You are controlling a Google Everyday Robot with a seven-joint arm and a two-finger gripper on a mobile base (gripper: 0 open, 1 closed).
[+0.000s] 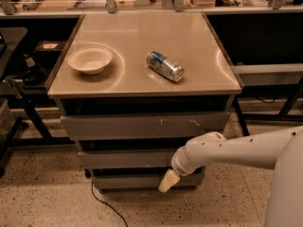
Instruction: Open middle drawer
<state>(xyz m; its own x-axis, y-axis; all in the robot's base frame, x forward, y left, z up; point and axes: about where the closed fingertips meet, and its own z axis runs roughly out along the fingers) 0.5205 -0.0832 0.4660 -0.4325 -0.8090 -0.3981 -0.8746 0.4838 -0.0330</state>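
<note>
Grey middle drawer (125, 159) spans left-right, front outward; pincer (169, 181) just below.

Counted three grey fronts: top front (142, 126), middle drawer (128, 159), bottom front (132, 181). Counted two things on the surface (142, 32): one bowl (90, 59) at nine o'clock, one can (164, 65) toward four o'clock. Counted one gripper (168, 181), near six o'clock of the view.
</note>
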